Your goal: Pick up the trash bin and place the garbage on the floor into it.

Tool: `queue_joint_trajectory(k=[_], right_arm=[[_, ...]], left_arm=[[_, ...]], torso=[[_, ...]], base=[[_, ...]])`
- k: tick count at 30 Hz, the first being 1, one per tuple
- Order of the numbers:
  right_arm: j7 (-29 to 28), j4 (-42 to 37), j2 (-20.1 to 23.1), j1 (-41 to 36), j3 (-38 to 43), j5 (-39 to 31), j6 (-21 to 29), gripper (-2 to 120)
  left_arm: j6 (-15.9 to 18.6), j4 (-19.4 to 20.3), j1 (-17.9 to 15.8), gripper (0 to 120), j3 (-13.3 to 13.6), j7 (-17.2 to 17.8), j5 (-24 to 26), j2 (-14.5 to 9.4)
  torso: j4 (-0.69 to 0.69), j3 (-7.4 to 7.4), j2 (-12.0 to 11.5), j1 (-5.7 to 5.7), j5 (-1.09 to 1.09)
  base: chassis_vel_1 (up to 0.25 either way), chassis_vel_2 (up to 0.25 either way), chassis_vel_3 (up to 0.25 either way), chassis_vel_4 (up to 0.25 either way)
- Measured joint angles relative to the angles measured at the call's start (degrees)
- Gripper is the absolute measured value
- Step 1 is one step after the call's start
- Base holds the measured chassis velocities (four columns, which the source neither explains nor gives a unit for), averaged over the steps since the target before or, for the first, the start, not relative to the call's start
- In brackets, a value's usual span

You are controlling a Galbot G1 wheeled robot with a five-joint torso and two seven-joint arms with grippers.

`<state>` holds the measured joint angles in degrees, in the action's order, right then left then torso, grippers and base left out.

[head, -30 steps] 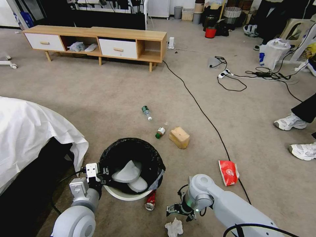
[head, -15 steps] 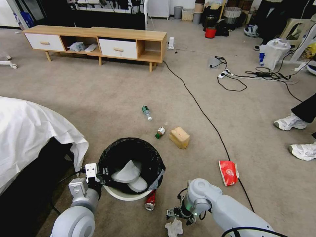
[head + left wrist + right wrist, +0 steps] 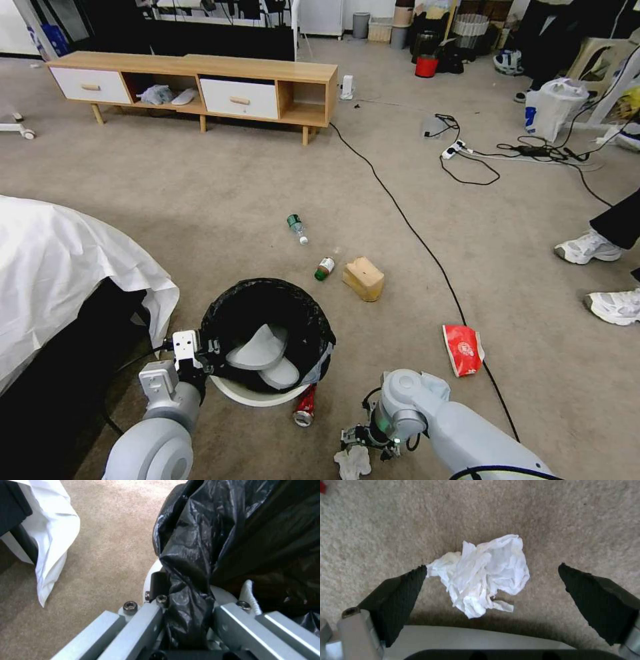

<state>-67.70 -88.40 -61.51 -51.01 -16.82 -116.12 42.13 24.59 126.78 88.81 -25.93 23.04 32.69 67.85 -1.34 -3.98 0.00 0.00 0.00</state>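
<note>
Left pincer [image 3: 186, 620] clamped on bin [image 3: 267, 333] rim; right pincer [image 3: 493, 590] wide open astride tissue [image 3: 483, 572] on floor [image 3: 200, 200], next likely closing on it

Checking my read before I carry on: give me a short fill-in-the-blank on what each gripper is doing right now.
1. The left gripper is clamped on the rim of the ____.
2. The right gripper is open, one finger on each side of the white ____.
3. The crushed red can lies on the ____ beside the trash bin.

Missing words: trash bin; tissue; floor
</note>
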Motion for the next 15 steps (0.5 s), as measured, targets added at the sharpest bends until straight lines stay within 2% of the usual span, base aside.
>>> queue_joint_trajectory(k=[15], right_arm=[[1.14, 2.61, -1.35, 0.02, -0.38, 2.1, 0.0, 100]], left_arm=[[0.0, -0.11, -0.01, 1, 0.0, 0.0, 0.16, -0.08]], torso=[[0.0, 0.0, 0.0, 0.0, 0.0]], base=[[0.0, 0.0, 0.0, 0.0]])
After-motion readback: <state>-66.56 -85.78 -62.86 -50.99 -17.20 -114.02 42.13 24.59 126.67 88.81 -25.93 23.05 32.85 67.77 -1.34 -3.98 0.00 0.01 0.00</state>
